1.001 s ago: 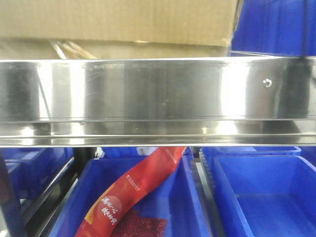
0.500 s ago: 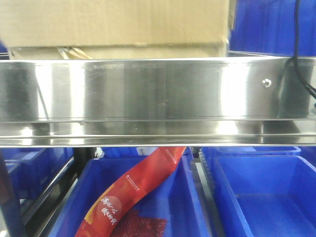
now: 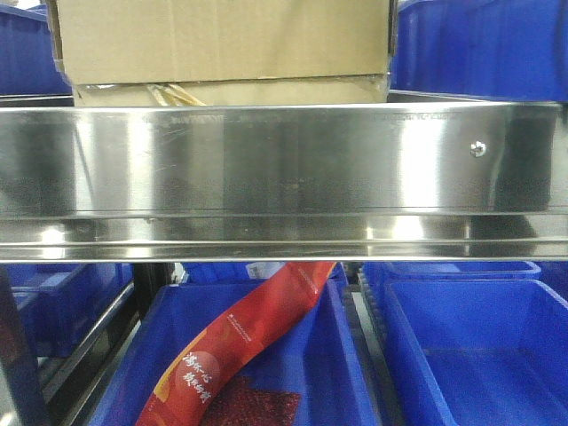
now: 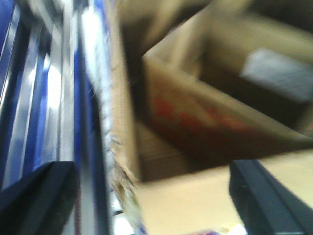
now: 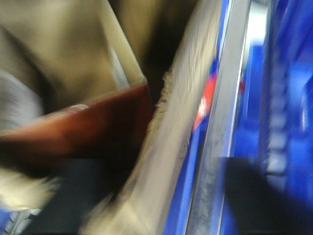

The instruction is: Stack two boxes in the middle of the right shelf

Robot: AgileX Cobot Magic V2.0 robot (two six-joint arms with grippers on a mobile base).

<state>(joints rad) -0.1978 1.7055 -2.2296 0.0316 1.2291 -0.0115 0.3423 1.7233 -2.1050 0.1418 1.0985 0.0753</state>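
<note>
Here the left claw [image 4: 151,196] shows two dark fingers [image 4: 36,196] spread wide at the frame's bottom corners, with a blurred cardboard edge between them; whether they press on it cannot be told. The right claw [image 5: 146,196] is smeared by blur, so its opening and any hold cannot be told. Both wrist views look into open brown cardboard with a reddish inner panel. In the front view the big box [image 3: 222,40] sits on the thin flat box [image 3: 231,92], both on the right shelf [image 3: 284,160] behind its mirror-like rail, left of the screw head [image 3: 477,149]. Blue bins [image 3: 470,346] stand below; a red packet [image 3: 240,342] lies in the left one.
</note>
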